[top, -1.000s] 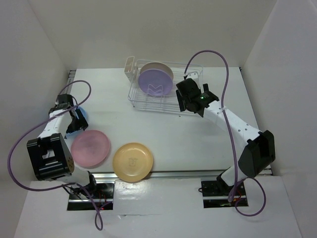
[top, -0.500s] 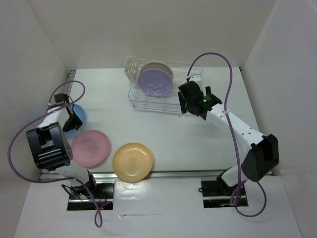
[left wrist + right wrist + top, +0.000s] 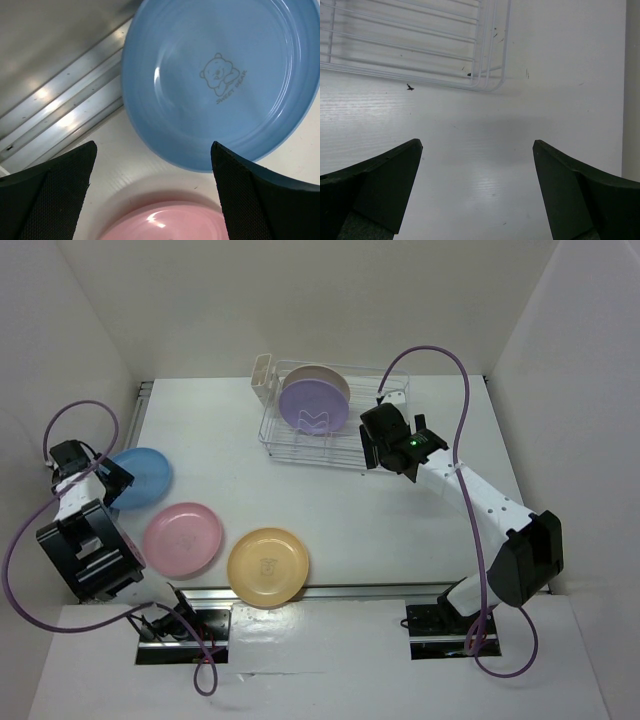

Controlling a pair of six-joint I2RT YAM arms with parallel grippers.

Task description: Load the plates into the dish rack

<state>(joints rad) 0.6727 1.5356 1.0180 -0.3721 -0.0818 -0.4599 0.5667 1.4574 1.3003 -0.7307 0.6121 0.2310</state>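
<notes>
Fingers [image 3: 55,195] of left gripper [image 3: 152,145]: wide apart, nothing between them. Hovering over the near rim of the blue plate [image 3: 220,75], apparently without touching it, with the pink plate [image 3: 165,222] just beside that rim.

Outward from there, by the top view: blue plate flat near the left edge of the table [image 3: 330,510], pink next to it, yellow plate [image 3: 268,567] close to the near edge.

Right gripper [image 3: 477,142]: likewise spread and empty, high over bare table just off the rack's near right corner.

Rack [image 3: 380,390] at the middle of the far edge, with purple plate [image 3: 313,405] and cream plate [image 3: 335,375] already upright in its slots, purple in front. Cutlery holder [image 3: 263,375] at its far left corner.

Handling, as a judgement: probably light, stiff plastic, unlikely to bend or crack, matte enough to grip. Shallow and flat on the table, though, so awkward to get a finger under, and likely to slide if nudged sideways. Best taken at the rim nearest the gripper: one finger inside the raised lip, the other outside and under the edge. Pinch firmly, since a plate held by one edge may pivot between the pads.
</notes>
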